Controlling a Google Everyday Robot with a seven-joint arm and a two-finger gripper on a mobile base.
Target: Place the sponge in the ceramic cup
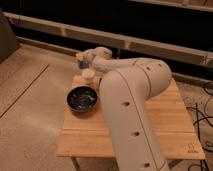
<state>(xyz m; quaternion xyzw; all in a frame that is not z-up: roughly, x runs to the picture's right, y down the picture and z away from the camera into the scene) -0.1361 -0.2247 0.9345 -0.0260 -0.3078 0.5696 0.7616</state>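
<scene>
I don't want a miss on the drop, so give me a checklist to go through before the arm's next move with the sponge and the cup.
1. Gripper jaws shut: ok.
2. Sponge in the jaws: not sure; only a blue-grey patch shows there.
3. Gripper over the small cream-white ceramic cup: not ok; it hangs beyond it, at the far corner of the wooden table.
4. Cup upright, mouth unblocked: ok.
5. Wide dark bowl apart from cup: ok.
</scene>
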